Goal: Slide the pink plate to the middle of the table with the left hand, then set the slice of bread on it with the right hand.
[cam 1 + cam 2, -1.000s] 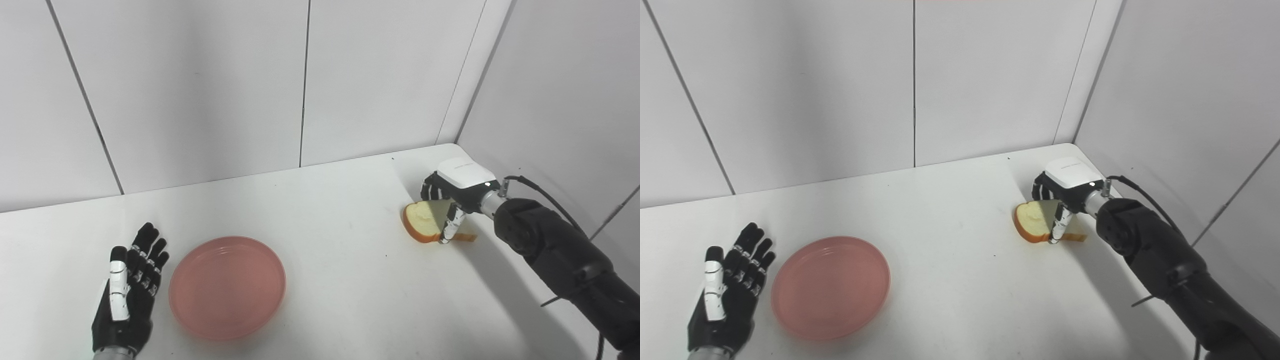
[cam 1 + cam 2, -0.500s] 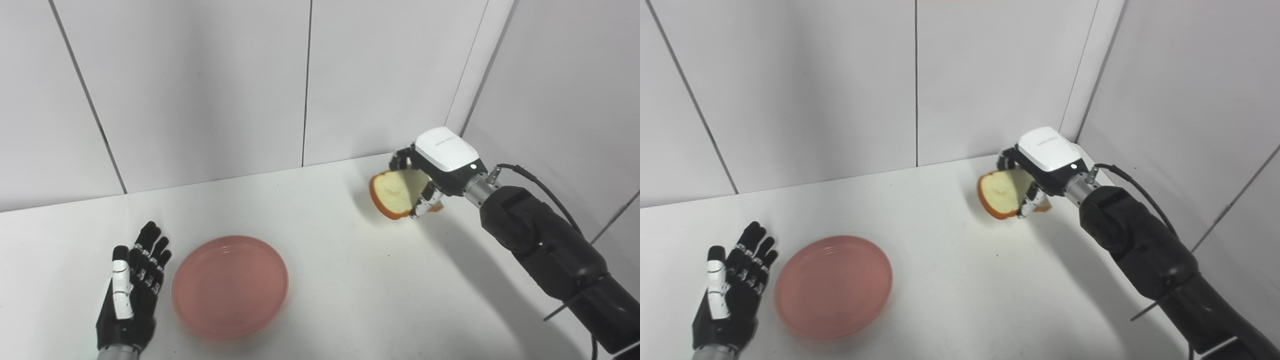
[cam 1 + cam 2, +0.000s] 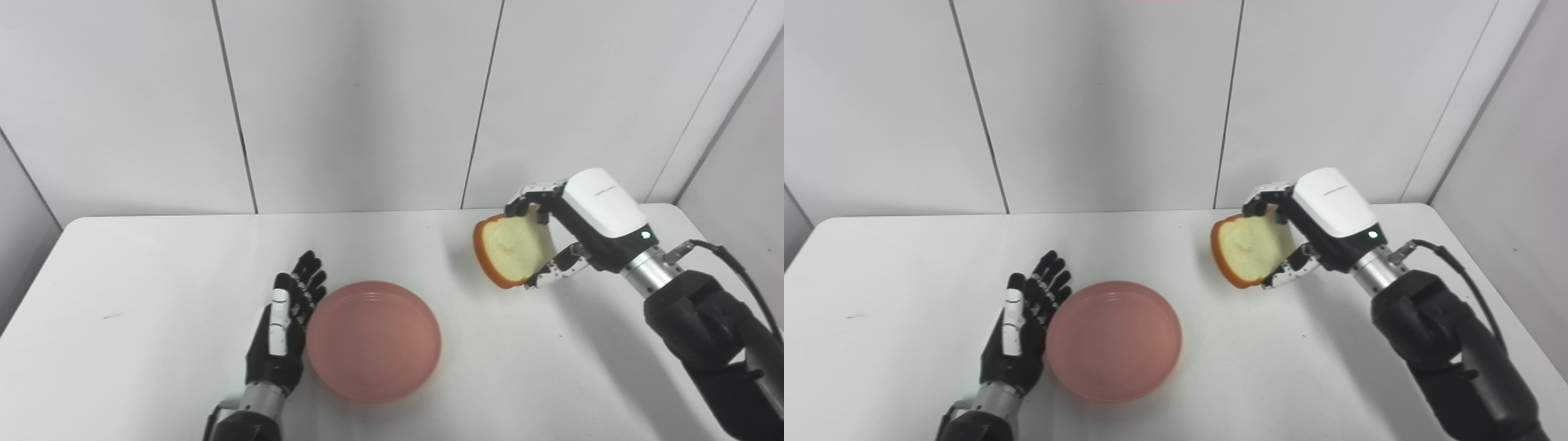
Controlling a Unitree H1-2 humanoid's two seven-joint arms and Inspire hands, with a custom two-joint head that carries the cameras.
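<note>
A: Where is the bread [image 3: 511, 250]?
B: The right hand [image 3: 576, 229] grips it, fingers over the top edge and thumb under the crust. The slice is tilted, raised off the table [image 3: 153, 288], to the right of the plate and apart from it.

A: And the plate [image 3: 373, 340]?
B: It sits flat near the table's middle. The left hand [image 3: 282, 331] lies just beside its left rim, fingers stretched out and holding nothing.

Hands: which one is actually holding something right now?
The right hand, raised above the table, fingers shut on the slice of bread. The left hand lies open and flat beside the pink plate, holding nothing.
</note>
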